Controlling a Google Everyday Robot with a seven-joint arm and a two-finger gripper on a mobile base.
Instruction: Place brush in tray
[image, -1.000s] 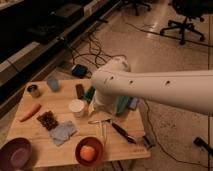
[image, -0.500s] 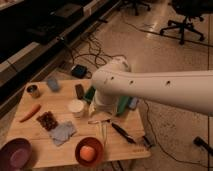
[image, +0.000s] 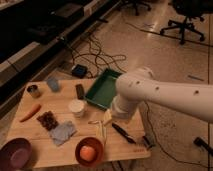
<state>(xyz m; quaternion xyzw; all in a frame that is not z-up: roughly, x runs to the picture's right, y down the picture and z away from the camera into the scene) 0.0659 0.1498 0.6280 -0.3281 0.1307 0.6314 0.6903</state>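
The orange bowl (image: 78, 148) is holding a round fruit (image: 88, 153), while the brush (image: 123, 134) is lying on the table (image: 55, 104) outside the tray (image: 104, 88). The gripper (image: 110, 116), jaws spread, is hanging mostly hidden under the arm (image: 165, 95) by the tray.

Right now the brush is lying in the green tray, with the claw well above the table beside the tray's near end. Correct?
Not quite. The camera view shows the brush lying on the table, right of the orange bowl, outside the tray. The claw is well above the table beside the tray's near end, largely hidden by the arm.
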